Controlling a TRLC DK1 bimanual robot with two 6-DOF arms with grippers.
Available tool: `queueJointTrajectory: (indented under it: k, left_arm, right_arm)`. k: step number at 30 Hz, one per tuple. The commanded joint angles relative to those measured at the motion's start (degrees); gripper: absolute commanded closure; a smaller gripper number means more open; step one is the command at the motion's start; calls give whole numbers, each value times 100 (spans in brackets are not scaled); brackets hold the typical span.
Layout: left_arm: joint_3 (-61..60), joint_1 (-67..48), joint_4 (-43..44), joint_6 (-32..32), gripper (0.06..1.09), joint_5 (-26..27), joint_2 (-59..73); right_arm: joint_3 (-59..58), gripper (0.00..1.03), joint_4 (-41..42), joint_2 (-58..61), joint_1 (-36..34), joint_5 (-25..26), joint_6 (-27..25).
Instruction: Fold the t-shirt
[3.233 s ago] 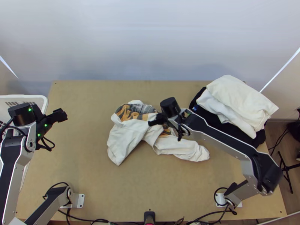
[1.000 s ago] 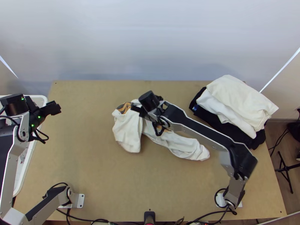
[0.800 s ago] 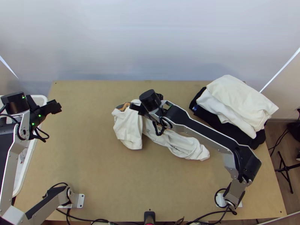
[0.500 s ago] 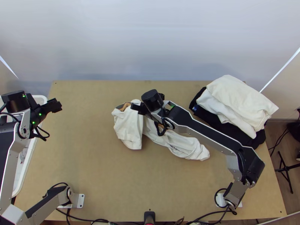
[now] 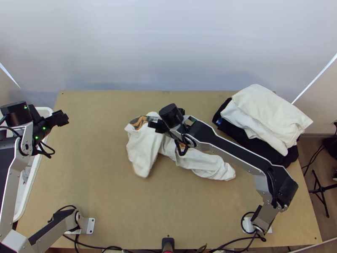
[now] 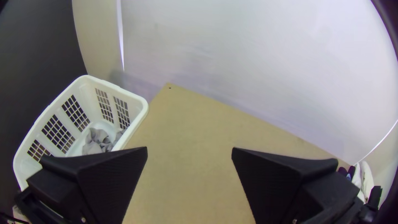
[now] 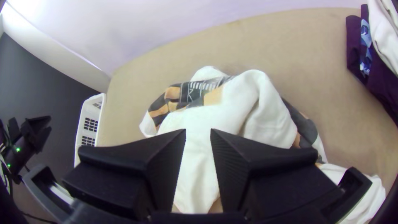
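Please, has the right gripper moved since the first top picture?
Yes. In the top view, the right gripper has moved to the left, farther from the folded stack of cloths.

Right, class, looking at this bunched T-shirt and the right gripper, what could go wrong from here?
The right gripper has its fingers apart over the bunched T-shirt, so closing there might pinch several layers. Its printed part is partly covered by white cloth, so a pull could tighten the tangle.

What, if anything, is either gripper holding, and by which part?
Nothing, it seems: the left gripper is open, and the right gripper is also open, over the t-shirt.
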Motion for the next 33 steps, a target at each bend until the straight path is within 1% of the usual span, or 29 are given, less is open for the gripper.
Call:
queueJointTrajectory:
  k: [1,2,6,11,15,20,33]
  left_arm:
    - [51,10,-9,16,10,-2,15]
    - [68,10,-9,16,10,-2,15]
    - [104,10,-9,16,10,-2,32]
    - [112,18,-44,16,10,-2,24]
    - [42,18,-44,16,10,-2,-3]
    - [51,18,-44,16,10,-2,-12]
    - [60,71,-62,25,10,-2,-12]
  right_arm:
    - [-49,68,-267,8,92,-71,47]
    - [-49,67,-355,8,109,-115,55]
    - [-163,67,-671,8,197,-185,91]
    - [-225,67,-1357,-9,390,-211,275]
    - [-304,67,-1348,8,399,-211,275]
    - [-216,67,-1076,149,338,-211,266]
    - [135,67,-1058,246,232,-159,196]
